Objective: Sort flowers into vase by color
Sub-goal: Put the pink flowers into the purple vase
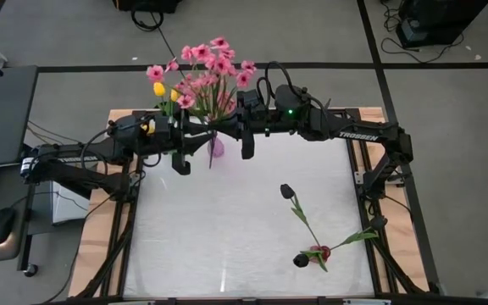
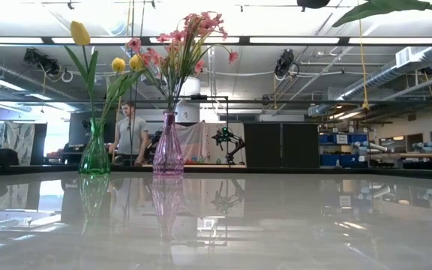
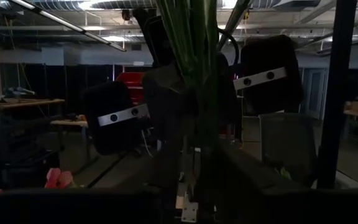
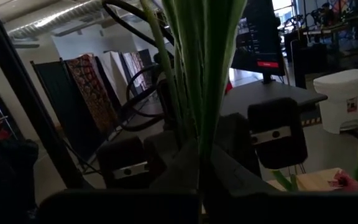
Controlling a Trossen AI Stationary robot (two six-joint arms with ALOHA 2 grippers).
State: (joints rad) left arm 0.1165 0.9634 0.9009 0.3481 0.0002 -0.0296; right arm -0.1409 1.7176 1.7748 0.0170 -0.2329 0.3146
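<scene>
Far edge of the surface: both dark arms reach inward from either side and meet over the vases.
Left claw [image 1: 182,152]: high above the table; slightly open.
Right claw [image 1: 246,140]: high above the table; closed tight, but whether any stem is pinched I cannot tell.
Pink vase, low view [image 2: 168,147]: clear tinted glass with a ribbed, flared foot and a narrow neck, standing upright.
Pink blossoms [image 1: 212,66]: a spray of small petalled heads on thin green stems, fanning out of the pink vase.
Green vase [image 2: 94,152]: clear green glass of the same waisted shape, upright, near the pink one.
Yellow tulips [image 2: 80,33]: smooth closed buds on long stems with blade-like leaves, standing in the green vase.
Dark tulips [image 1: 287,191]: three stand upright on the right half, well apart from the other vases, their stems coming out of a small red vase.
Surface [image 1: 219,237]: pale and glossy, mirroring the vases in the low view.
Wrist views: straight green stems fill the middle, close up.
</scene>
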